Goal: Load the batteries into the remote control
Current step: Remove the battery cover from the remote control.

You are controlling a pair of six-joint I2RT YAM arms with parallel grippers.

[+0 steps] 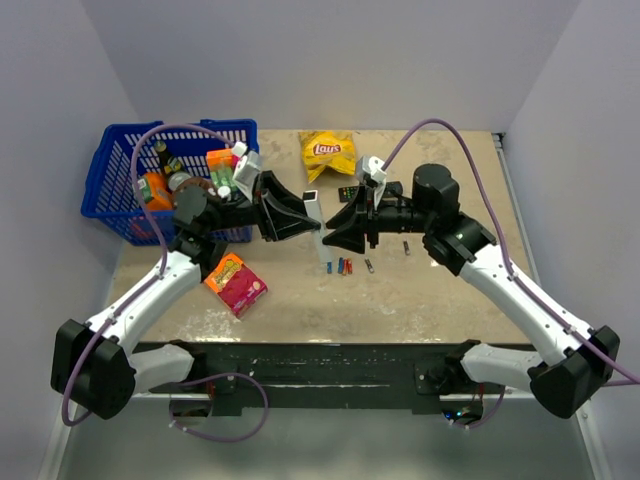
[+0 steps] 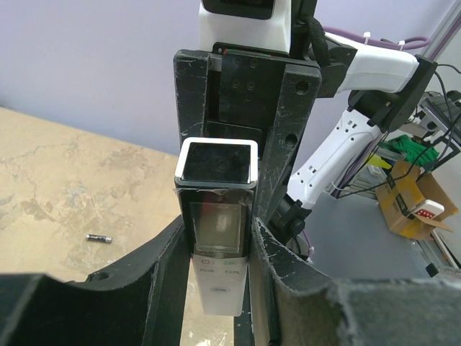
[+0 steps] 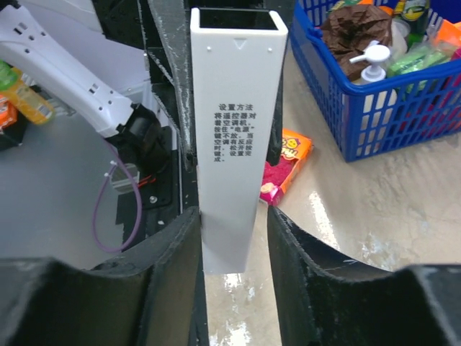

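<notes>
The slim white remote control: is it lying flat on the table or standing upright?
Upright: the slim white rectangular remote control stands on end, dark end uppermost, held at its sides by the left hand.

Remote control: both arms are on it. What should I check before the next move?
1. Left gripper clamps the remote control: ok.
2. Right gripper straddles its printed back: ok.
3. Right grip closed: not ok, still closing.
4. Battery bay exposed: not ok, the back looks shut.
5. Batteries free on the table: ok.
</notes>
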